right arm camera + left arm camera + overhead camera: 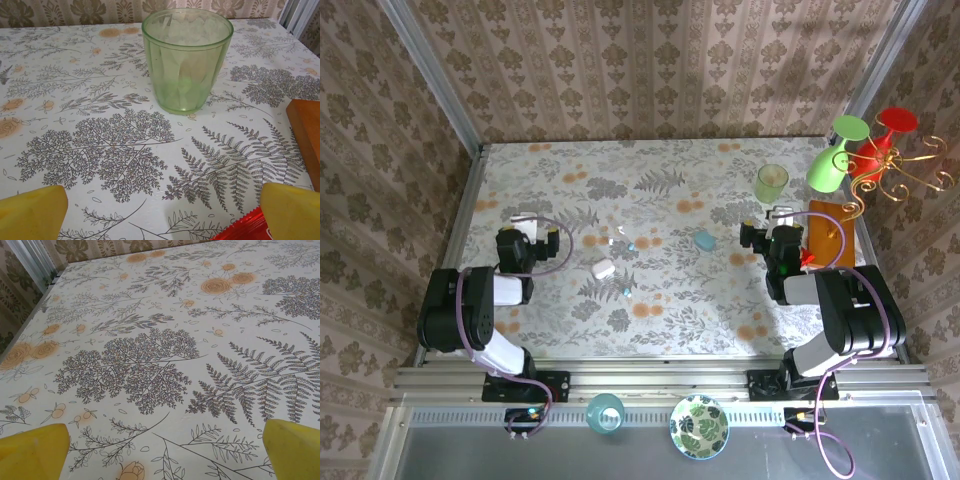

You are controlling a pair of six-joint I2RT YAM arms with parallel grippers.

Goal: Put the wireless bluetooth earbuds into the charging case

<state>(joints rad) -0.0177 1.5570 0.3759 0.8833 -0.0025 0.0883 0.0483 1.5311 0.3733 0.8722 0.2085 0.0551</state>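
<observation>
The small white charging case (603, 268) lies on the floral tablecloth between the two arms. Two tiny earbuds with pale blue tips lie loose near it, one (630, 244) just beyond it and one (627, 292) nearer the front. My left gripper (525, 217) rests low over the cloth to the left of the case, well apart from it. In the left wrist view the left gripper (162, 460) is open, with bare cloth between its yellow fingertips (31, 451). My right gripper (782, 212) sits at the right side, and in the right wrist view it (160, 220) is open and empty too.
A light teal lump (704, 240) lies right of centre. A green tumbler (187, 60) stands just ahead of the right gripper, with an orange board (306, 130) and a red wrapper (245, 227) at its right. Wine glasses (838, 160) on a gold stand (895, 178) occupy the far right corner.
</observation>
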